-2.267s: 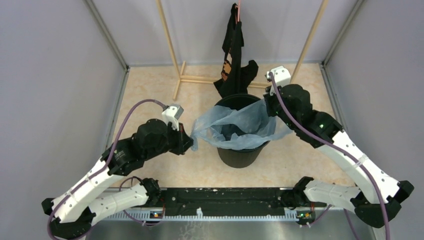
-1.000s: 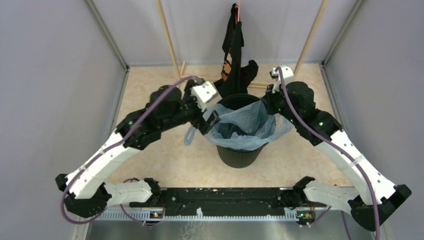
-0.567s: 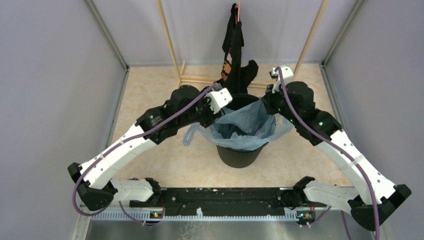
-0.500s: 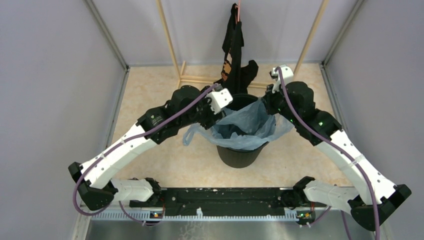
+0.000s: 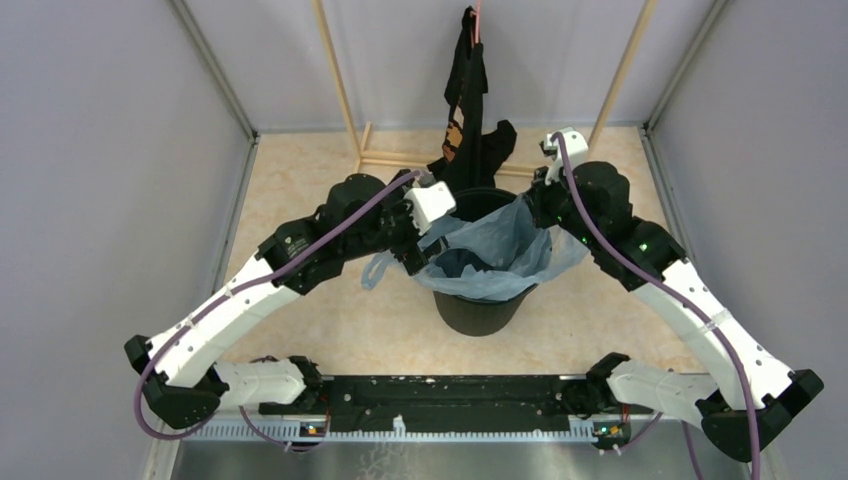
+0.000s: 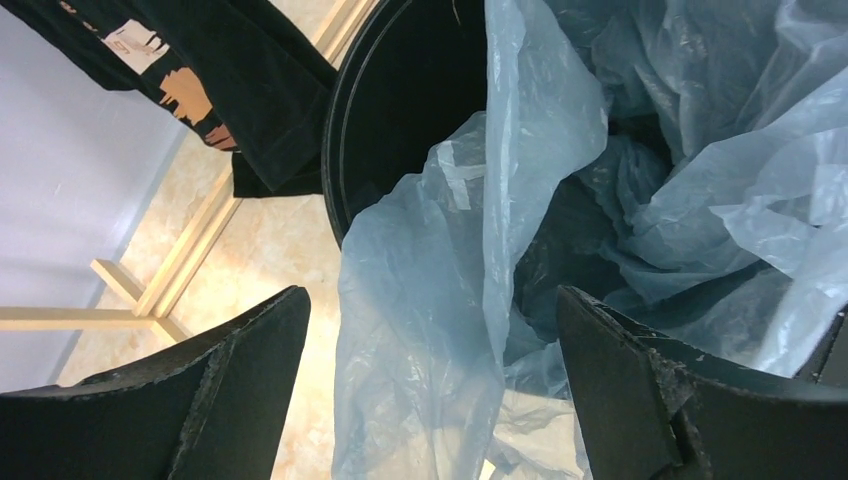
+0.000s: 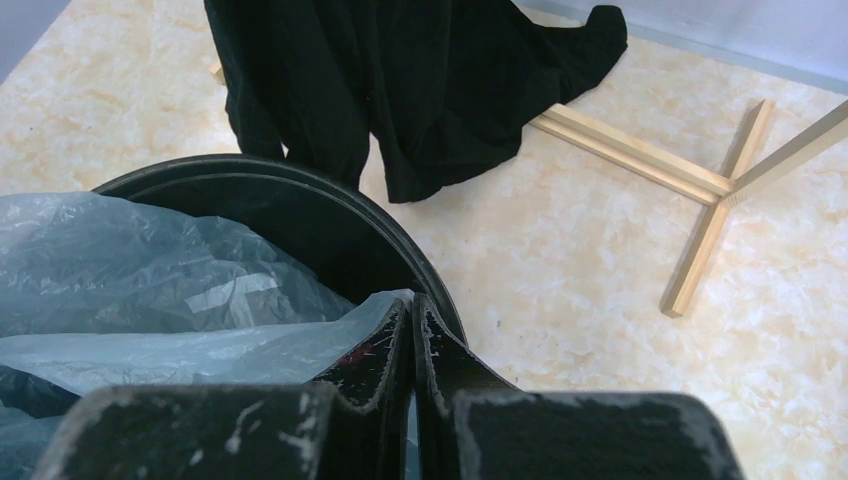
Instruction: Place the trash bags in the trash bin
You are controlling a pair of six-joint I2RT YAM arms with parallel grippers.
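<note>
**Hazards.** The trash bin (image 5: pixel 478 305) stood upright at mid-table with nothing holding it down. In my judgement, a sideways pull on the film from either arm could tip or drag it.

The trash bag (image 5: pixel 490 262) looked roomier than the bin. Most of it lay inside the mouth, but a loose flap hung outside the left rim. If that flap were not caught, it would likely slide down the outer wall rather than seat over the edge. Thin film pinched hard at the far right rim could also tear under tension.

The black garment (image 5: pixel 470 120) hung just beyond the far rim and could be snagged by an arm reaching past.

**Positions.** The right gripper (image 7: pixel 412 312) was clamped tight on the bag's edge, at the far right of the rim. The left gripper (image 6: pixel 430 310) stood at the left rim with its fingers spread wide. The loose flap lay between them, and the left gripper held nothing.
</note>
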